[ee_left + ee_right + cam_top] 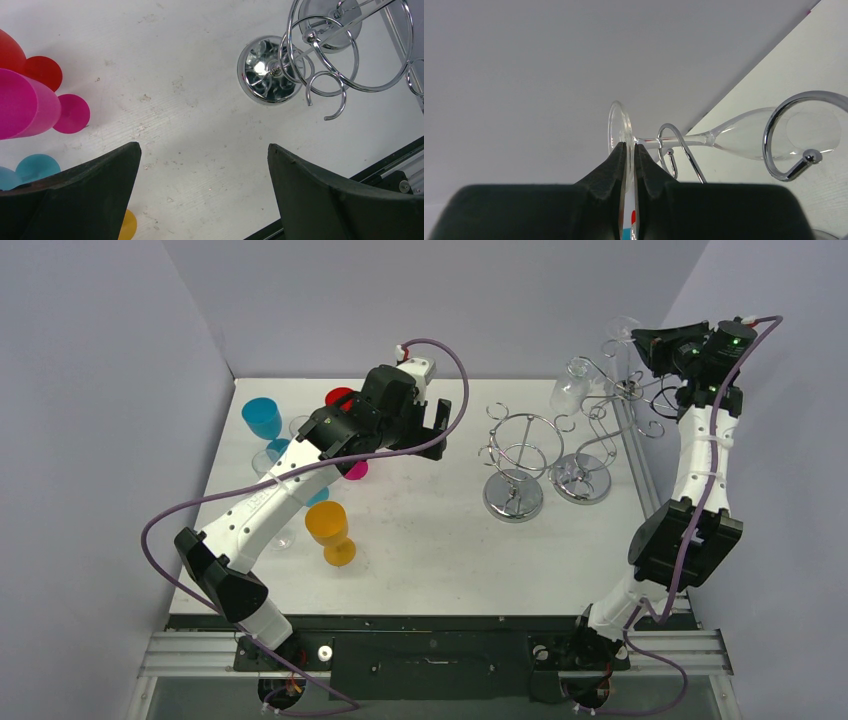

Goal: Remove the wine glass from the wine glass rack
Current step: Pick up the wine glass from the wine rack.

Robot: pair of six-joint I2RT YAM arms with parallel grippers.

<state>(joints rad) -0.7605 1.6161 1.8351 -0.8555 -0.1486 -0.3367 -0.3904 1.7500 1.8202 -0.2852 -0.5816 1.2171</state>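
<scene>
**Condition.** The right end effector (629, 150) is pressed together on the edge of the foot of the clear wine glass (744, 136), a thin, edge-on pinch. The glass hangs upside down, raised above the far right of the counter (420, 540), among the upper arms of the wine glass rack (582, 480). The left end effector (204, 147) stands spread wide and empty over bare counter, well apart from the glass.

**Step in hand, as judged.** The glass is being drawn out of the rack.
- Withdraw it along the line of the stem, foot first and slowly, with no twist at the wrist.
- A pinch on a thin disc resists leverage poorly, so any snag of the bowl on wire could swing or slip the glass.
- Lower it only once the bowl is free of all wire.

**Limits of observation.**
- In the right wrist view a small wire hook (668, 125) crosses the stem and a larger loop (808, 157) overlaps the bowl. I cannot tell whether either one encircles the glass or merely stands in front of it.
- The lower part of the foot is hidden between the fingers.
- From above, the glass outline is largely lost against the chrome.
- The left arm covers part of the coloured goblets (330, 525).
</scene>
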